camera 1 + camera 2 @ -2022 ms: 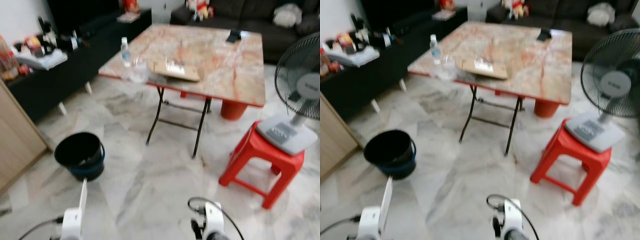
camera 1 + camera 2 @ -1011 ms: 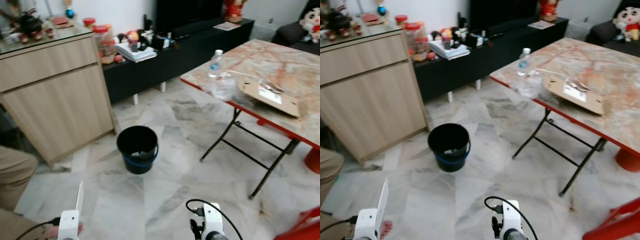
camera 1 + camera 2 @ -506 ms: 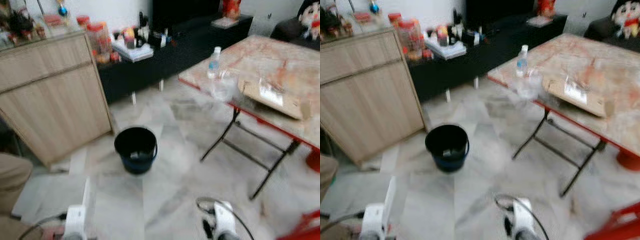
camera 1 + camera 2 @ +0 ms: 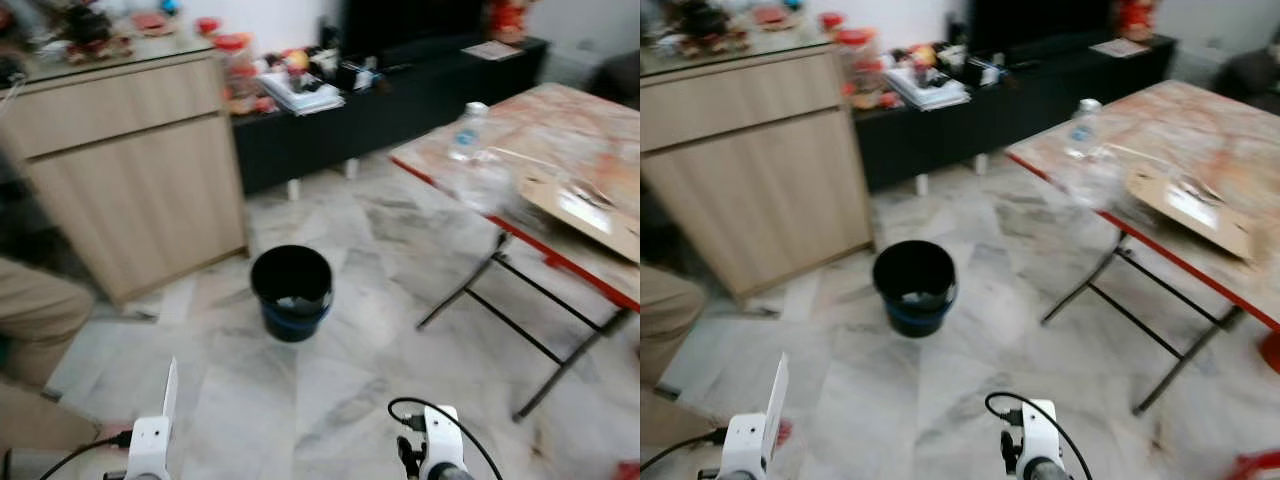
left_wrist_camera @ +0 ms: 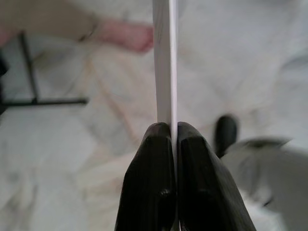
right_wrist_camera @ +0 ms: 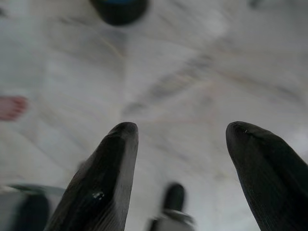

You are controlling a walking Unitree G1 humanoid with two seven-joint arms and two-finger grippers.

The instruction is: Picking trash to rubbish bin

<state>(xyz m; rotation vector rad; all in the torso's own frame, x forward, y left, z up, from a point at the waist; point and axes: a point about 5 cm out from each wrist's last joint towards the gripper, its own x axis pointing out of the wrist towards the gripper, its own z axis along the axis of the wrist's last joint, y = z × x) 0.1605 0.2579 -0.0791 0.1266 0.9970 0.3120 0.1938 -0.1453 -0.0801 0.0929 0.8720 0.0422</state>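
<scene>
Evidently light and stiff, the thin white card sits pinched edge-on in the left hand; right hand gapes empty, black bin ahead.

Both arms hang low in front of the body. The left hand has its two black fingers pressed tight on a thin white sheet standing on edge. The right hand hangs with its fingers spread wide apart.

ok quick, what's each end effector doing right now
Left end effector: closed on a thin white card held edge-on.
Right end effector: open, holding nothing, over the marble floor.
</scene>
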